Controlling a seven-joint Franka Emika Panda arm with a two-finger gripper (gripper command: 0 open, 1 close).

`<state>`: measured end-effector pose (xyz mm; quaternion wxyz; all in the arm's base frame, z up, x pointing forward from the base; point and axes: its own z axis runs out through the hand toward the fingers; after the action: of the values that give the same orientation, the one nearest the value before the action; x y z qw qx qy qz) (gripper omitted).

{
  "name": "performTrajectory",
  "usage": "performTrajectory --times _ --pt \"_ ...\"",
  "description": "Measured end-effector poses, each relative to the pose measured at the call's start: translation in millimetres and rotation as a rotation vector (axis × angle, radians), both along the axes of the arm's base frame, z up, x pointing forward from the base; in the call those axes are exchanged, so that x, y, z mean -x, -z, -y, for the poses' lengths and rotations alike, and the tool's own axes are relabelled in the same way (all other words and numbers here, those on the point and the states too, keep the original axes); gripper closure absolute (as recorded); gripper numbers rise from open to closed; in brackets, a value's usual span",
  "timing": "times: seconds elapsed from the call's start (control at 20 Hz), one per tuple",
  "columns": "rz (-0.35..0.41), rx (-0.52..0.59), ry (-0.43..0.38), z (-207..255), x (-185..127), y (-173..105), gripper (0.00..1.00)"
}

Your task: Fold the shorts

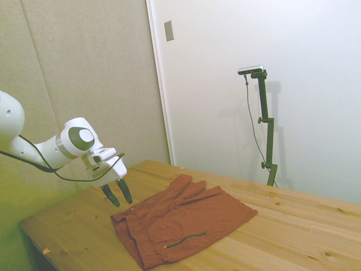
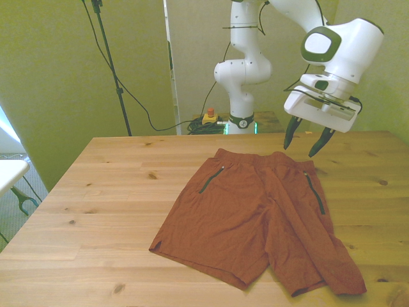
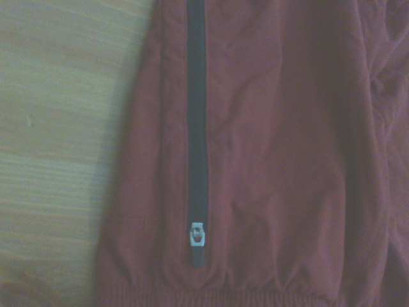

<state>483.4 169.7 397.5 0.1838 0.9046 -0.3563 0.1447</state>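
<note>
We hold our white two-finger gripper (image 2: 306,141) with jaws released, tilted above the waistband of the flat rust-red cloth shorts (image 2: 259,214) on the wooden table (image 2: 102,211).

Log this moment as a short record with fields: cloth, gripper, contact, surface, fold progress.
cloth: shorts spread flat, unfolded, waistband toward the far edge, dark pocket zipper closed
gripper: gripper jaws open, tilted, above the waistband corner on the front view's right
contact: none visible; jaws hang clear of the cloth
surface: wooden table
fold progress: not yet started
</note>
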Motion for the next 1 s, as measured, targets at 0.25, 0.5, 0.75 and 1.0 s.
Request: performTrajectory --times 0.25,0.5,0.75,1.0 --pt "0.022 0.04 0.003 -31.3 10.4 15.3 0.0" --pt "0.008 0.031 -0.02 -56.8 6.0 31.6 0.0" --pt "-0.009 0.025 -0.031 -71.2 1.5 45.4 0.0" --pt "-0.015 0.045 -0.017 -64.1 -1.0 52.5 0.0"
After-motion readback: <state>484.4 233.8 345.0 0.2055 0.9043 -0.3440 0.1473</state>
